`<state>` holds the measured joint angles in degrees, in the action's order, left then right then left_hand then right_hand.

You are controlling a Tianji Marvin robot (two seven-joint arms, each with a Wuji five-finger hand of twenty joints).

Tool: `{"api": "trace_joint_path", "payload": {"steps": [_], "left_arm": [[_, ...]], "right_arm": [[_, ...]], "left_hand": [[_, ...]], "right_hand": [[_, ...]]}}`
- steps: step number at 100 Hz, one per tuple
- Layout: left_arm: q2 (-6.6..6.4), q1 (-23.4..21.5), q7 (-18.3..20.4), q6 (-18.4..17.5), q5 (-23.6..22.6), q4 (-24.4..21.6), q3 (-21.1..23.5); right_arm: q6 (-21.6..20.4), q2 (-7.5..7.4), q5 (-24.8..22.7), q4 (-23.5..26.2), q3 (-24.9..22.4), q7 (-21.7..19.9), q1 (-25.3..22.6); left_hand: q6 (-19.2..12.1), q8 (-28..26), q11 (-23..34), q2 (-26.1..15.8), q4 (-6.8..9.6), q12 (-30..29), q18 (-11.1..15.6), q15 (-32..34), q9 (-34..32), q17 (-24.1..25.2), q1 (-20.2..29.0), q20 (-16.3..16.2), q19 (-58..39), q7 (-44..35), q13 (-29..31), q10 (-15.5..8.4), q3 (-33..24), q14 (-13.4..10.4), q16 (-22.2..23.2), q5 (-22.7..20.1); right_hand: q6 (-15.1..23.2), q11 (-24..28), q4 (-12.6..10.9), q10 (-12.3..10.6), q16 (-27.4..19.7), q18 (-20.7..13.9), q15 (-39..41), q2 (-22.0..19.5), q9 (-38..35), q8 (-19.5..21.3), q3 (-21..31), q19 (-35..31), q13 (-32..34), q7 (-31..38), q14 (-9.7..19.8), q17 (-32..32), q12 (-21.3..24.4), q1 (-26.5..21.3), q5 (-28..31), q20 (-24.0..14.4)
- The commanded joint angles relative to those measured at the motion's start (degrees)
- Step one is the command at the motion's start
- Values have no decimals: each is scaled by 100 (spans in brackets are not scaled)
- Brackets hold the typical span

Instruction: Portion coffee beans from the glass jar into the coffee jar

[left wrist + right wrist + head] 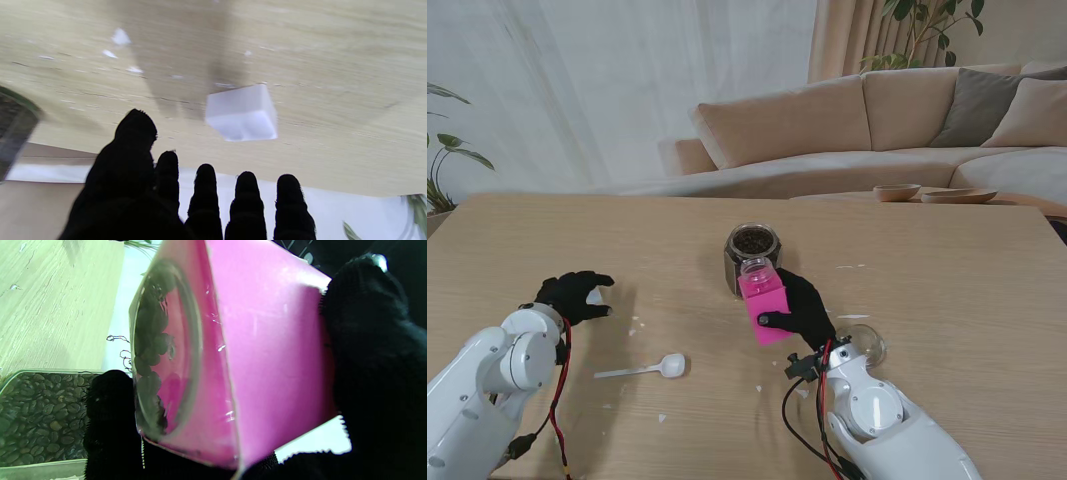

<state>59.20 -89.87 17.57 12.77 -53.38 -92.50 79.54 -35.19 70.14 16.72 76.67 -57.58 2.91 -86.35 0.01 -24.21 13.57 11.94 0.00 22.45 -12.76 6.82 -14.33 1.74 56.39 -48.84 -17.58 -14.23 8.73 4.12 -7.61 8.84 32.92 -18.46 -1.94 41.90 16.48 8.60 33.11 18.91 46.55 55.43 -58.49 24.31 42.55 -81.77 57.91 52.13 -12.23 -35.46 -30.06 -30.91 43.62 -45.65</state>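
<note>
STEP: pouring, judged | right hand (804,310) gripped pink square glass jar (763,303), mouth tipped beside bean-filled glass-walled coffee jar (752,253) | left hand (573,296) empty, fingers spread | NEXT: tilt mouth over coffee jar's opening.

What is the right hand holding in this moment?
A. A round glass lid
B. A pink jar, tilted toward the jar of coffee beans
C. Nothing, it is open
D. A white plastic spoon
B: the right hand grips the pink jar, its mouth leaning toward the bean-filled jar.
</note>
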Motion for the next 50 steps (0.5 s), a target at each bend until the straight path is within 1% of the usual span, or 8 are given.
{"api": "trace_joint_path", "payload": {"steps": [1,12,16,18,22,28,36,50], "left_arm": [[-2,95,148,21,-67,98,14],[-40,262,352,175,-178,326,-65],[-51,325,403,206,-184,424,-102],[-56,354,421,222,-185,468,-121],[-60,417,416,257,-188,575,-173],[-65,511,400,294,-206,723,-251],[-62,621,337,360,-183,892,-353],[-36,771,73,450,-134,1140,-509]], "right_arm": [[17,13,3,51,-2,-61,-48],[23,11,12,54,-6,-68,-48],[22,11,14,51,-4,-73,-46],[21,10,15,49,-3,-76,-44],[21,10,19,47,-2,-81,-43],[24,9,20,46,-1,-85,-42],[29,9,16,45,0,-85,-41],[41,10,16,39,4,-88,-34]], "left_hand": [[3,76,-193,-42,-7,-137,-43,-166,317,6,-107,156,236,203,-213,-122,58,31,-241,331],[104,187,-574,103,-10,-402,-46,-238,523,-3,-260,285,418,550,-314,-115,88,119,-479,984],[70,350,-832,147,-10,-541,-15,-248,597,-14,-317,340,473,951,-353,-144,54,115,-601,1121],[28,445,-928,159,-13,-571,-4,-241,642,-8,-347,366,496,1236,-376,-182,32,112,-648,1116],[-14,588,-1081,200,-13,-596,40,-257,727,0,-366,399,525,1482,-420,-263,6,70,-700,1111],[-46,1192,-1261,245,-24,-547,93,-243,772,9,-440,472,566,1594,-480,-326,-84,-3,-773,1069],[53,1258,-1238,251,-29,-514,94,-221,762,11,-447,470,554,1568,-484,-378,-109,-54,-764,1077],[189,1295,-1193,256,-29,-433,97,-179,766,-1,-433,441,508,1560,-481,-433,-172,-109,-721,1088]], "right_hand": [[1392,536,-254,-644,131,-103,576,-1117,-412,167,1848,-171,330,1019,284,17,-102,-1464,760,-100],[1393,535,-254,-642,132,-99,578,-1117,-407,167,1849,-171,330,1019,279,21,-103,-1462,760,-100],[1395,533,-253,-644,132,-98,578,-1117,-402,167,1848,-171,329,1018,281,22,-103,-1460,760,-100],[1396,537,-253,-642,132,-98,578,-1120,-408,167,1848,-171,328,1018,282,22,-105,-1459,760,-101],[1395,537,-254,-639,132,-98,578,-1120,-406,167,1849,-173,328,1019,282,20,-105,-1462,760,-101],[1393,537,-253,-644,133,-97,582,-1116,-404,168,1850,-174,328,1019,286,19,-105,-1463,760,-102],[1395,536,-254,-643,133,-97,581,-1114,-404,168,1852,-175,325,1018,281,19,-105,-1466,759,-103],[1390,537,-254,-644,133,-98,582,-1117,-403,168,1853,-175,323,1019,285,16,-105,-1464,759,-103]]}}
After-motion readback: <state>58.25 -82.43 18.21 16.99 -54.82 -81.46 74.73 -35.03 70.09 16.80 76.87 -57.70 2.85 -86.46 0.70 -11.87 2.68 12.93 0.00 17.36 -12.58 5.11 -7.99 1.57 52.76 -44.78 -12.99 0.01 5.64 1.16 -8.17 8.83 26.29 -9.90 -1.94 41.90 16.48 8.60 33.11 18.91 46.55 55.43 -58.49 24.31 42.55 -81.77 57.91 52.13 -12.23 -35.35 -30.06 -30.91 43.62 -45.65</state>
